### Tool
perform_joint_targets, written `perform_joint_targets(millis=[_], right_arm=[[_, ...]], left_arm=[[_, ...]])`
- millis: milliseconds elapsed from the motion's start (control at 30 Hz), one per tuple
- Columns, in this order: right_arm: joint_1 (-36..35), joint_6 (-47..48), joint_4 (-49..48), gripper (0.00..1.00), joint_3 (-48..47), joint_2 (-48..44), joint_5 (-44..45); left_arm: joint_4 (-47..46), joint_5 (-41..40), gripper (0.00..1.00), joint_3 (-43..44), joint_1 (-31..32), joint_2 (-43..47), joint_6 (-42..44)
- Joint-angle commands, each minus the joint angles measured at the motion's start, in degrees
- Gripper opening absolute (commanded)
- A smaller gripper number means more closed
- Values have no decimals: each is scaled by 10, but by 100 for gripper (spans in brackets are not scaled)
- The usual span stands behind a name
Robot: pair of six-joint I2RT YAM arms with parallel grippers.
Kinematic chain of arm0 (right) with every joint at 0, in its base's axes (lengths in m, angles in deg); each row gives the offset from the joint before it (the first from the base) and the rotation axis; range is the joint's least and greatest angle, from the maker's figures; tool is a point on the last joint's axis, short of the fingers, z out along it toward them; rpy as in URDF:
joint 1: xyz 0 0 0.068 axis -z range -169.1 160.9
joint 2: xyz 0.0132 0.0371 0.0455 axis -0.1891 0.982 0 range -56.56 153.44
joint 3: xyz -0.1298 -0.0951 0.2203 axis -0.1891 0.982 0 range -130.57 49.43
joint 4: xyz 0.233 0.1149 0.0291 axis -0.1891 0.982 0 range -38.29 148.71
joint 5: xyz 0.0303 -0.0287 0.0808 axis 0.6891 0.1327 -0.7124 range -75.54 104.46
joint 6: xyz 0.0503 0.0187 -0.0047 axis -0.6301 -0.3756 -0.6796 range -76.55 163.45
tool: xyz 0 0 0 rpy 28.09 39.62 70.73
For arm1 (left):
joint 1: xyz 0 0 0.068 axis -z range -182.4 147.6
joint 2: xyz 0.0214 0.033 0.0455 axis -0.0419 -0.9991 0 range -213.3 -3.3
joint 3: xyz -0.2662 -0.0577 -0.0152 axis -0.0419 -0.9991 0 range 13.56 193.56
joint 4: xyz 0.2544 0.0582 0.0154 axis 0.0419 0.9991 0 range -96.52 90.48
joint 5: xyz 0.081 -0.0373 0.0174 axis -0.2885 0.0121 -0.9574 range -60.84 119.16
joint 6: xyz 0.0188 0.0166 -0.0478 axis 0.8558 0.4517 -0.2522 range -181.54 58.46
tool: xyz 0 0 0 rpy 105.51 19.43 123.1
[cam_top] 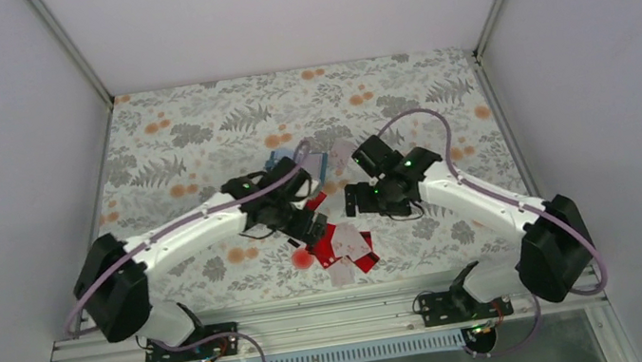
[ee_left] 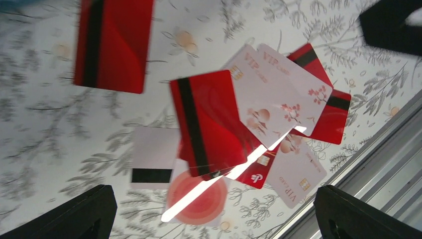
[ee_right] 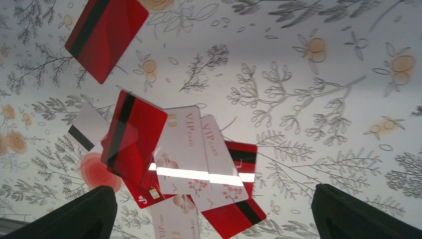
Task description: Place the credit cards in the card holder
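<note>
Hovering above the credit cards point(cam_top: 343, 245), the left gripper point(ee_left: 214, 201) and right gripper point(ee_right: 214, 201) are held wide open and empty, likely so a card can be picked; the card holder point(cam_top: 277, 160) is seen just beyond the cards, partly hidden.

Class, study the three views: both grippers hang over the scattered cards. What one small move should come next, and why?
Probably lower the left gripper onto the striped red card topping the pile. Both it and the right gripper are open and empty, that card lies uncovered right below it, and the card holder sits farther back on the table.
</note>
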Motion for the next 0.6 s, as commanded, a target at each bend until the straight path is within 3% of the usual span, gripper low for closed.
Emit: perform_joint_targets(millis=[0,200,567], right_arm=[[29,4,-15,99,35,-56,12],[74,70,-47,99,77,-93,-19],[100,119,-56,99,106,-151,-95]], left_arm=[[0,-28,100,21,45,-59,-46],[-21,-19,100,22,86,-139,-90],[15,-64,94,92,101,-258,-68]])
